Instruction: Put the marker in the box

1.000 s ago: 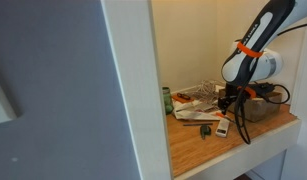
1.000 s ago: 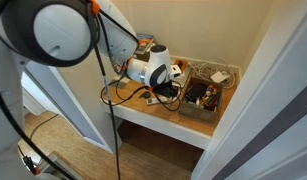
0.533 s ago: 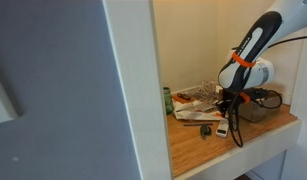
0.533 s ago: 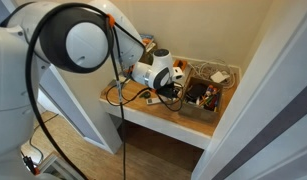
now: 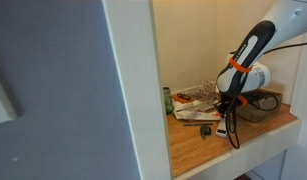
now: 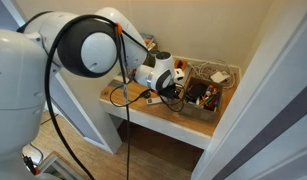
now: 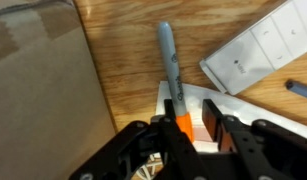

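In the wrist view the marker [image 7: 169,65], grey with an orange end, lies on the wooden shelf and on a white paper [image 7: 191,97]. My gripper [image 7: 190,108] points down over it, its jaws astride the orange end. The left finger [image 7: 169,118] touches the marker, and a gap shows between the marker and the right finger [image 7: 212,116]. The tan cardboard box [image 7: 38,85] lies close on the left. In both exterior views the gripper [image 5: 225,108] [image 6: 179,90] hangs low over the shelf beside the box [image 6: 215,104].
A white remote control [image 7: 258,48] lies to the right of the marker, with a blue item [image 7: 301,90] at the edge. A green can [image 5: 166,100], loose papers [image 5: 193,98] and a small black object [image 5: 206,130] sit on the shelf. A white wall [image 5: 128,90] borders it.
The jaws have narrowed around the marker. The arm's upper links have swung a little, while the gripper has moved down and a little sideways.
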Available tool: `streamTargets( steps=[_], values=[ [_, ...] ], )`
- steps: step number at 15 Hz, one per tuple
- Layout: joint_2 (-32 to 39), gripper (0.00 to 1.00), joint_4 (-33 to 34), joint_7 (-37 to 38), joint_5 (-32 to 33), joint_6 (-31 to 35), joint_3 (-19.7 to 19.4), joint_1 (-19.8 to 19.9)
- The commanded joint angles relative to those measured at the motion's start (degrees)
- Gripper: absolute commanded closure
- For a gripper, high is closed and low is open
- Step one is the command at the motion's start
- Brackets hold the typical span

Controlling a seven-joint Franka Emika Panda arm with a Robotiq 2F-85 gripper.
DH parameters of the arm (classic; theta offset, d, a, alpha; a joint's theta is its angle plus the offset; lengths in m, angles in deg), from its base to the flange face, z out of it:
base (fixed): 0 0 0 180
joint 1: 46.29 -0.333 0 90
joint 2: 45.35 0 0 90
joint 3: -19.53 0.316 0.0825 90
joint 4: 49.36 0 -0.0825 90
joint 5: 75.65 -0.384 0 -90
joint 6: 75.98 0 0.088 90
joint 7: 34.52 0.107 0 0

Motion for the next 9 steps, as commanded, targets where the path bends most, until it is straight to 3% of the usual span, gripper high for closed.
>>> streamTargets(
  steps=[1, 3, 5, 7, 9],
  values=[
    [2.28, 0.62, 2.62, -0.74, -0.38, -0.05, 0.16, 0.29],
    [2.76, 0.69, 3.01, -0.77, -0.31, -0.18, 0.11, 0.26],
    [2.76, 0.96, 3.17, -1.14, -0.18, -0.85, 0.23, 0.35],
    [1.91, 1.00, 2.83, -1.49, -0.46, -2.06, 0.65, 0.73],
    [0.28, 0.96, 2.23, -1.53, -0.75, -3.00, 0.74, 1.07]
  ],
)
